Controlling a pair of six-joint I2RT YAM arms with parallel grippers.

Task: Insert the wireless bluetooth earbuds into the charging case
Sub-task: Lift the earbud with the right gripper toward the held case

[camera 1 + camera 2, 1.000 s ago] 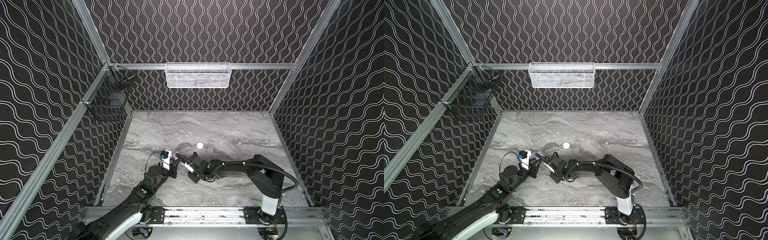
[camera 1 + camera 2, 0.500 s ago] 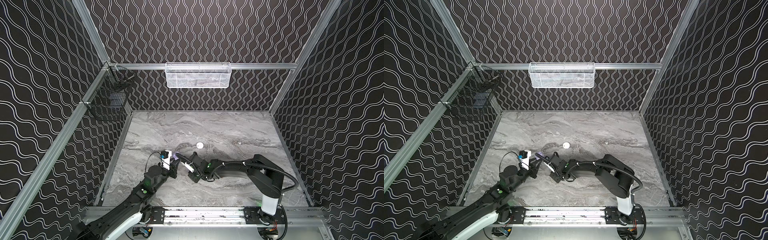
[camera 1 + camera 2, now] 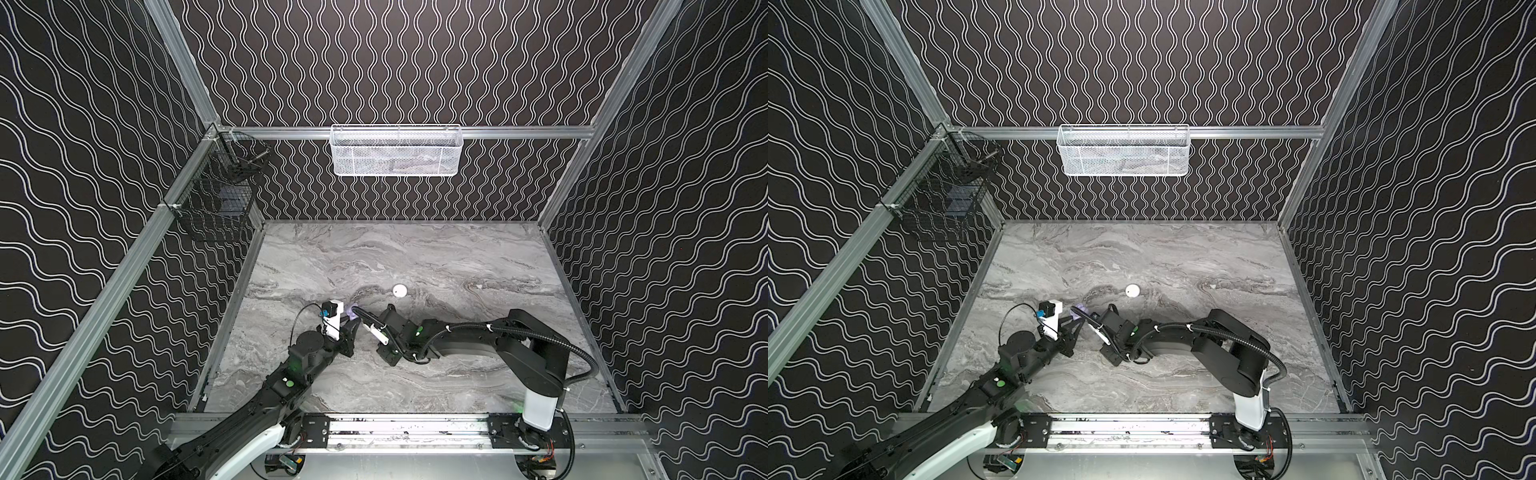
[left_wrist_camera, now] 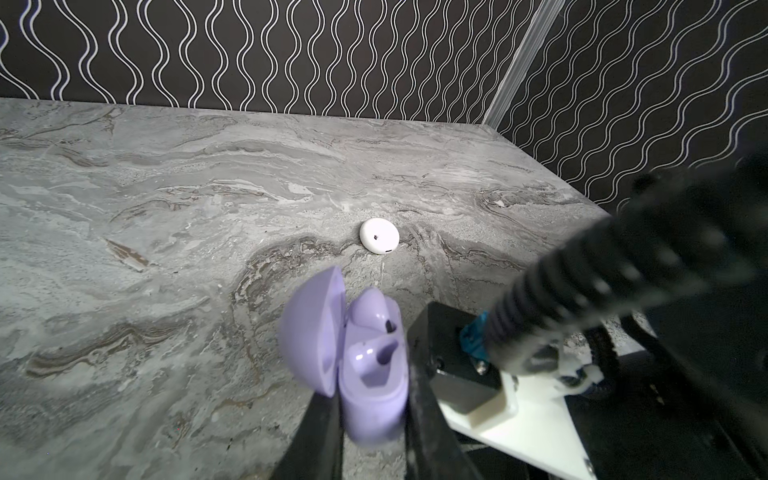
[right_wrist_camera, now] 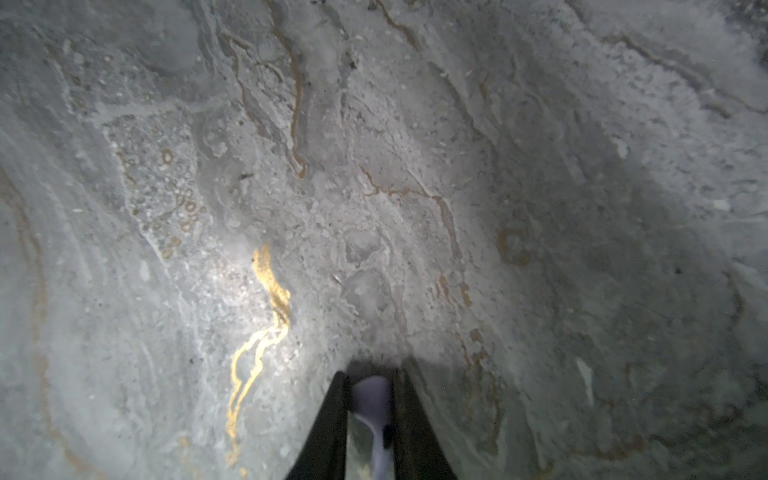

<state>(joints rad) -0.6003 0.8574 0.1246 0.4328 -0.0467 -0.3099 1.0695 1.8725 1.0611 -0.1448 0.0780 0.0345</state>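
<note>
Pale lavender stemmed earbud (image 5: 371, 401) is pinched by the right gripper (image 5: 371, 384), jaws nearly closed, close to the grey marble tabletop (image 5: 415, 166). The left gripper (image 4: 374, 415) clamps an open lavender clamshell charging case (image 4: 365, 365), another earbud (image 4: 371, 301) seated inside.

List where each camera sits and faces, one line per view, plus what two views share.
Top views: high in front, looking down on the grey marble tabletop; both arms show.
Left wrist: behind the left gripper, facing the back wall; jaws grip an open lavender charging case.
Right wrist: behind the right gripper, facing the tabletop; jaws pinch a lavender stemmed earbud.
Shared: round white case, both top views and left wrist.
</note>
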